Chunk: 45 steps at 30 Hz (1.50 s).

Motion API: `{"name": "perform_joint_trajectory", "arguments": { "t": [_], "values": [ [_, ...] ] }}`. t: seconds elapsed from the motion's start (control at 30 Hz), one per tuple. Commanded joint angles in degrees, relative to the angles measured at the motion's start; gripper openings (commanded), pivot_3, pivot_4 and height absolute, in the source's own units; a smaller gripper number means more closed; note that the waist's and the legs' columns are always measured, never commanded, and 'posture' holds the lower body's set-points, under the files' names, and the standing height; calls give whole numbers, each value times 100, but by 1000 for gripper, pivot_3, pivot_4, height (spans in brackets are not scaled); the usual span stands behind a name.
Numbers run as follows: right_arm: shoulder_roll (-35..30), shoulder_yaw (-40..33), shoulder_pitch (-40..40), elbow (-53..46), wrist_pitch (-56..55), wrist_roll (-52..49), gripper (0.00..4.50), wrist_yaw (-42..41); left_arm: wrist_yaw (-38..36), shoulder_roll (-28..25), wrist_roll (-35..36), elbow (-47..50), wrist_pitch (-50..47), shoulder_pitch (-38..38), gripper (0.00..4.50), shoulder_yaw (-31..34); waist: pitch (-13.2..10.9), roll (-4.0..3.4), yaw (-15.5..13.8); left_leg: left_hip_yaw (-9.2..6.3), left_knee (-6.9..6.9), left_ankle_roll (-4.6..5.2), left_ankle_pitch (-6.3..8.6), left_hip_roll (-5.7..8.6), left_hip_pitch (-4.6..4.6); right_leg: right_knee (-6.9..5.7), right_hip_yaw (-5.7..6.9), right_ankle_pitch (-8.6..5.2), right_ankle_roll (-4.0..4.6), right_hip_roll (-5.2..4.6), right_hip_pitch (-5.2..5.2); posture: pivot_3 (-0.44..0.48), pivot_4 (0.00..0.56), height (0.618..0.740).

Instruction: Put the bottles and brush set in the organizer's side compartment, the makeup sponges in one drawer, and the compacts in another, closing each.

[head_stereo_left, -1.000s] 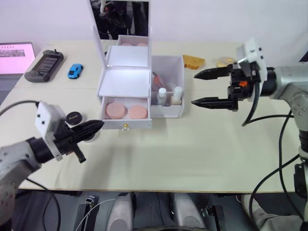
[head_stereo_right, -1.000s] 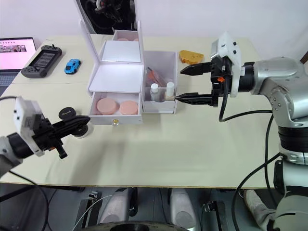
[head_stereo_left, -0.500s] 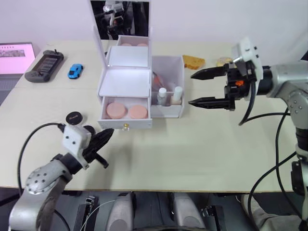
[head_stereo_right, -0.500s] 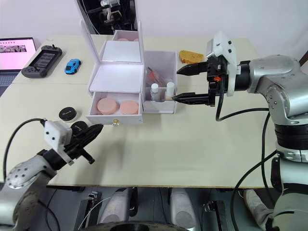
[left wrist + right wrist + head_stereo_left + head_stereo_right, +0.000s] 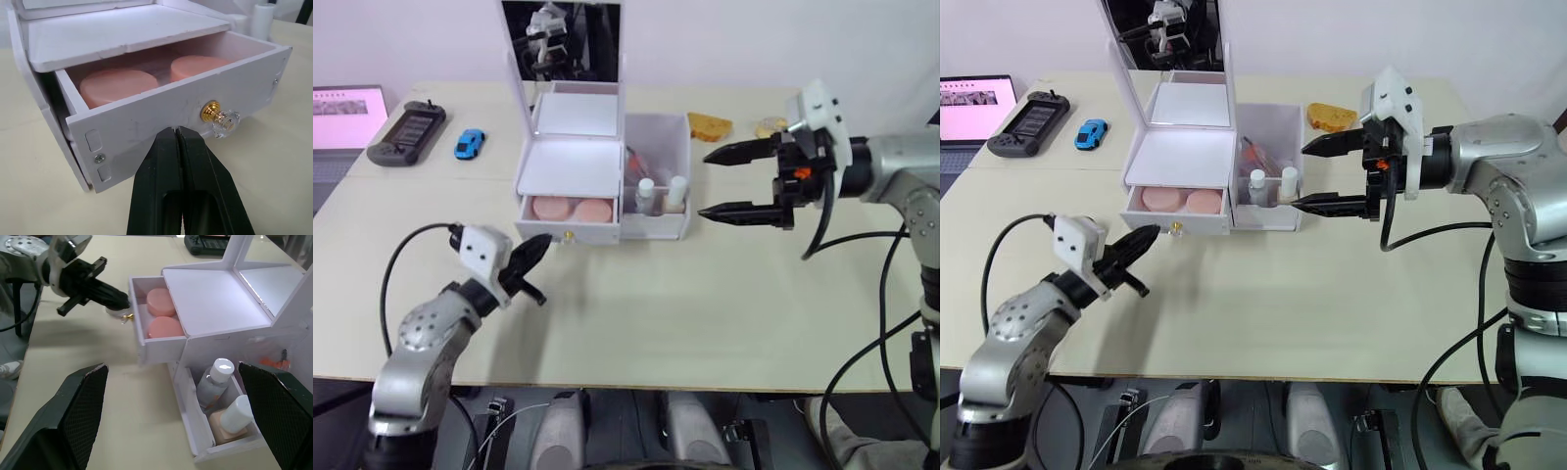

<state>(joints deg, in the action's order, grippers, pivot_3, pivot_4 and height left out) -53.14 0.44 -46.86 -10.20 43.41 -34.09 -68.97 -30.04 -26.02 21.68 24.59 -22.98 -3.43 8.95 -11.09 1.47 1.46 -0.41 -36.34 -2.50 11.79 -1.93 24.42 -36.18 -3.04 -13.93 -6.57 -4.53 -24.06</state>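
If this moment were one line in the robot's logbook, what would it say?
left gripper: shut, at drawer front | drawer: part open, two makeup sponges inside | right gripper: open, beside side compartment | bottles: in compartment

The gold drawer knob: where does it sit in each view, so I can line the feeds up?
Left eye view: gold drawer knob on the part-open drawer front, just ahead of the shut left gripper.
Right eye view: knob, same spot.
Left wrist view: knob, beside the gripper tips.
Right wrist view: knob, at the gripper tip.
Shared landmark: two pink makeup sponges in that drawer.
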Motion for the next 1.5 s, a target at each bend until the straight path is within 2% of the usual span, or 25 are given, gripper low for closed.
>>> {"name": "perform_joint_trajectory", "arguments": {
  "t": [0.03,0.43,0.8,0.97,1.2,1.3,1.5],
  "values": [
    [-144,-310,18,-233,-2,-95,4500,48,-6,-23,-103,-115,221,-302,65,-72,0,0,-28,0,1,0,0,0,0,1,0,0,-1,0,-1,0,150,738],
    [-203,-392,46,-365,111,-156,4500,169,187,212,-455,-794,435,-1216,65,-406,0,0,-73,0,0,0,0,0,1,2,0,1,-7,1,2,0,150,738],
    [-227,-399,-42,-356,172,-237,4500,227,237,319,-562,-959,500,-1309,65,-482,0,0,-75,-2,-9,0,0,0,0,0,1,6,-13,1,6,0,150,738],
    [-237,-396,-4,-333,162,-269,4500,180,179,272,-402,-760,396,-1184,65,-367,0,0,-72,-2,-9,0,-1,0,0,0,1,7,-13,1,6,0,150,738],
    [-158,-293,67,-294,116,-244,4500,224,177,144,-60,283,77,112,65,-106,0,-1,-43,4,16,0,0,-1,1,6,-4,3,-18,0,-8,0,150,738],
    [-149,-228,148,-281,82,-178,4500,234,295,204,-63,590,108,678,885,-77,0,-1,-63,1,16,0,0,-3,2,4,-2,2,-18,3,-12,0,150,738],
    [-284,-373,682,-327,43,-162,4500,200,568,480,-332,806,625,1448,3981,-73,1,0,-71,4,2,-1,0,1,3,13,-3,4,-13,-7,0,0,150,738]
  ]
}}
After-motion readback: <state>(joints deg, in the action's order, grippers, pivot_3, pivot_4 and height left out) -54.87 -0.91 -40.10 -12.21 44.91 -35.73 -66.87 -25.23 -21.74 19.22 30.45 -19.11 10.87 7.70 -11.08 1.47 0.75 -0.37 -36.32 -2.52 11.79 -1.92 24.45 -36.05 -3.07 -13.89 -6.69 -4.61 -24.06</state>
